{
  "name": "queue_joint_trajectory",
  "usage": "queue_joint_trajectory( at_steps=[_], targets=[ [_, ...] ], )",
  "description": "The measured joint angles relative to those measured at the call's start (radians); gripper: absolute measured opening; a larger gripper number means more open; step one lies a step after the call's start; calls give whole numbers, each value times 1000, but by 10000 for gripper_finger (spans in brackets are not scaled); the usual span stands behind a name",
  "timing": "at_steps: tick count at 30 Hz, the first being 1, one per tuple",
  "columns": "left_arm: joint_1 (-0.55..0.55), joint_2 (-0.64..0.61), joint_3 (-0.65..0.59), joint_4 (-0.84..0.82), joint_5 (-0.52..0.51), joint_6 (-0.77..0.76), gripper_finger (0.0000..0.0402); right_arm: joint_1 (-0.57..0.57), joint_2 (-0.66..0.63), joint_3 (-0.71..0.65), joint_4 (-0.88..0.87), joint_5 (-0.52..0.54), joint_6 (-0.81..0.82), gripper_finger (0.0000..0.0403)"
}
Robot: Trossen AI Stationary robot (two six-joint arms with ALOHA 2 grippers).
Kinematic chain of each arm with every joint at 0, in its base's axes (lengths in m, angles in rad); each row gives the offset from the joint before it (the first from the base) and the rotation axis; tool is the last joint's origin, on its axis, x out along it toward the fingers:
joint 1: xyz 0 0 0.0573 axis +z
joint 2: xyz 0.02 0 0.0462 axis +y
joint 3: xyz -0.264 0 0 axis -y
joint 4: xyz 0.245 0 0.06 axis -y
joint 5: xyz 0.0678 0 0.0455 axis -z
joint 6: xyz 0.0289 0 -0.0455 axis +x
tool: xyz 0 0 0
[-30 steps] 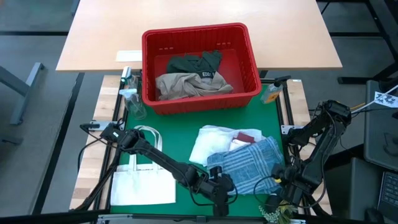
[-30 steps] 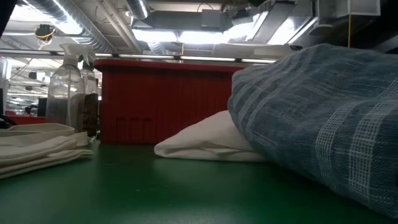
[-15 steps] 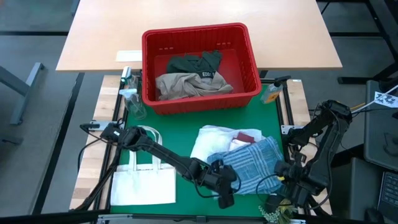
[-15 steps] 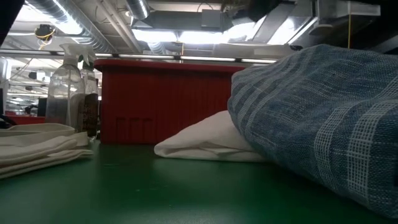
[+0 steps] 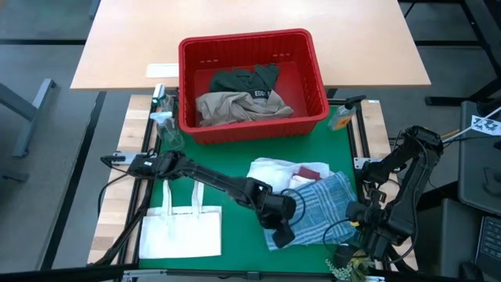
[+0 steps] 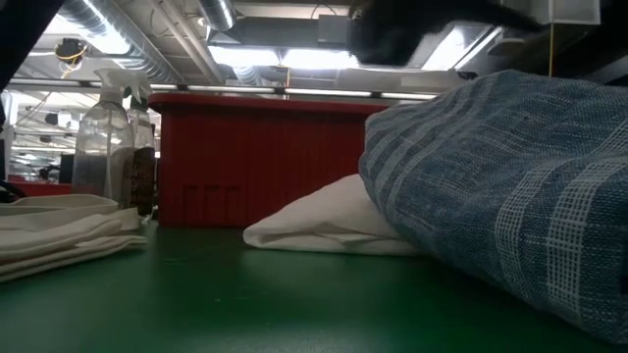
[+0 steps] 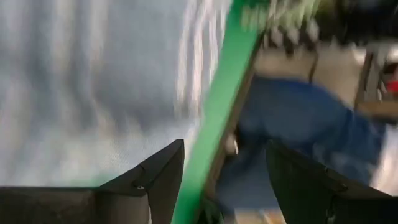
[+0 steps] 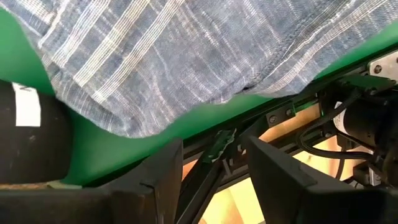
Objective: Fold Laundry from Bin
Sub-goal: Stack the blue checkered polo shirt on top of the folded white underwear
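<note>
Red bin (image 5: 252, 47), dark green garment (image 5: 246, 81) with unreadable white label; both grippers' jaws open, empty.

Woven striped cloth (image 5: 317, 205); glossy red plastic bin (image 5: 250, 86).

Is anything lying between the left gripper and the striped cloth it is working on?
Nothing visible does. The left gripper, jaws open, is right at the near edge of the blue striped cloth on the green mat. The white cloth and maroon piece lie beyond it, toward the red bin.
</note>
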Motion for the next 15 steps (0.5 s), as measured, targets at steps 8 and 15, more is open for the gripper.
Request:
queue_joint_trajectory(
  at_steps=[8,15],
  targets=[
    [-52,1,-2,-287,-19,-9,222,0,0,0,7,-3,0,177],
    [-78,2,-72,-282,-234,-74,222,0,0,0,8,47,-1,177]
  ],
)
